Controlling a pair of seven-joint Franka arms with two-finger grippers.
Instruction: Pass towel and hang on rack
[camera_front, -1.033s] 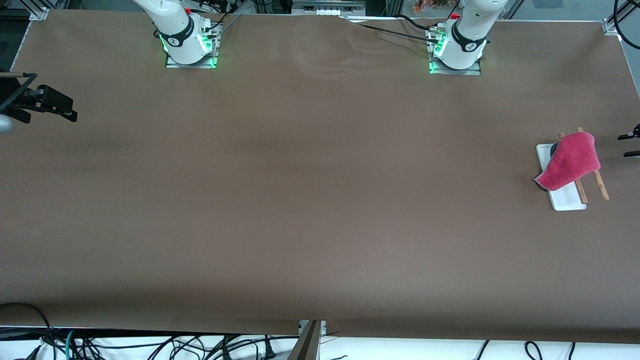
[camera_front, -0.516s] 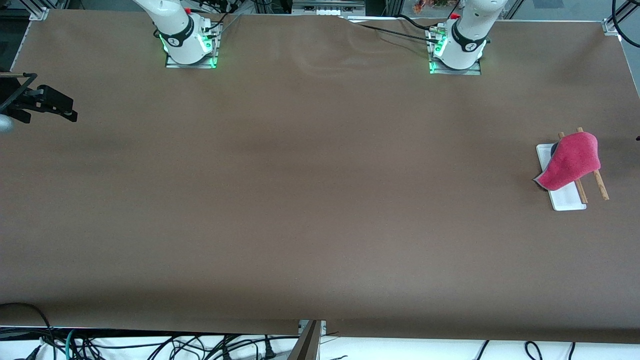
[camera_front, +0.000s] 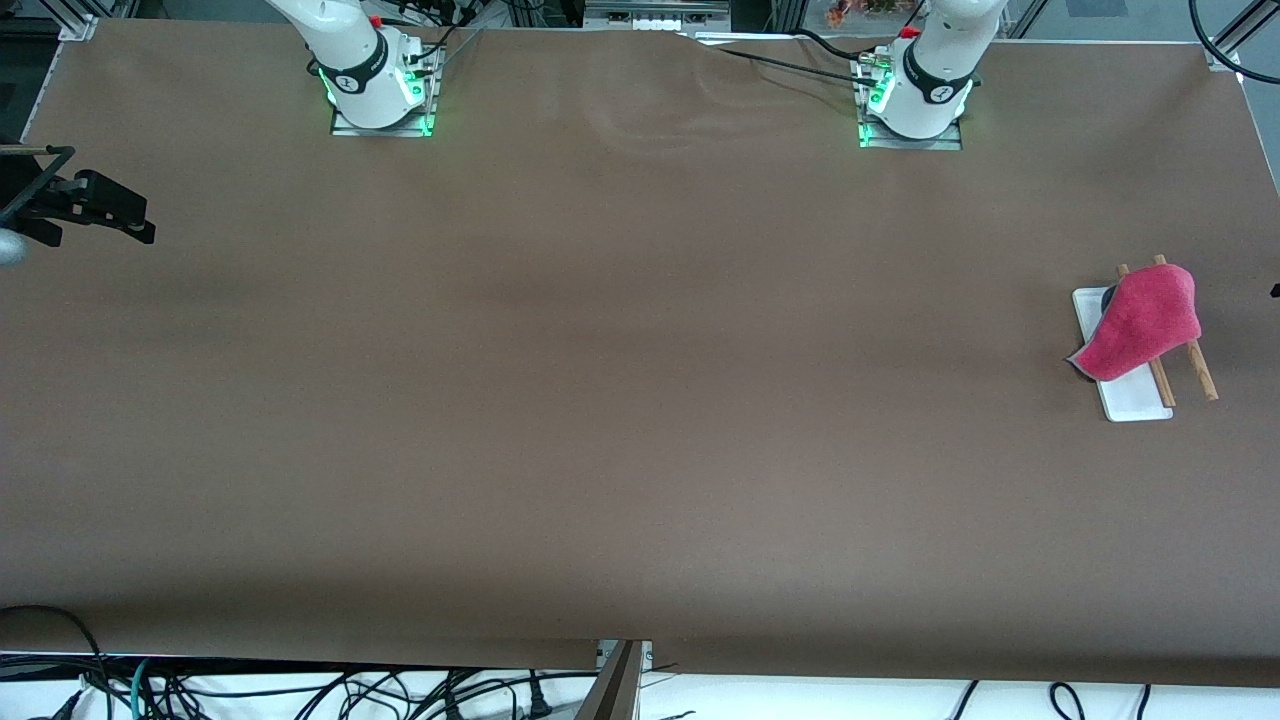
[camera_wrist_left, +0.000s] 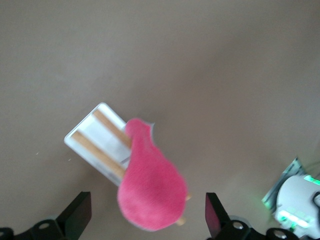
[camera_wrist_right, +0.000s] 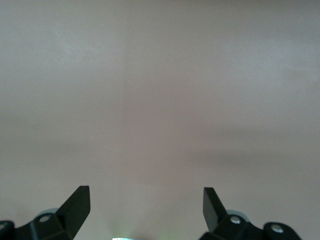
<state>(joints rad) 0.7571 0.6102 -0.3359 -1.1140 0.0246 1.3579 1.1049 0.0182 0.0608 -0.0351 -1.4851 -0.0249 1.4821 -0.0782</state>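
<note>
The pink-red towel (camera_front: 1145, 320) hangs draped over the two wooden rods (camera_front: 1203, 372) of the rack, whose white base (camera_front: 1135, 400) stands at the left arm's end of the table. In the left wrist view the towel (camera_wrist_left: 152, 187) covers one end of the rack (camera_wrist_left: 82, 140). My left gripper (camera_wrist_left: 146, 195) is open and empty, up in the air over the towel, and is almost out of the front view. My right gripper (camera_front: 140, 222) waits at the right arm's end of the table; the right wrist view shows it (camera_wrist_right: 144, 189) open over bare brown table.
The brown table cover (camera_front: 620, 380) is bare between the two ends. The arm bases (camera_front: 380, 90) (camera_front: 915, 100) stand along the table edge farthest from the front camera. Cables (camera_front: 300, 690) hang below the near edge.
My left gripper has drawn away from the rack and left the front view at the left arm's end. The towel and rack have not moved. The right arm has not moved.
</note>
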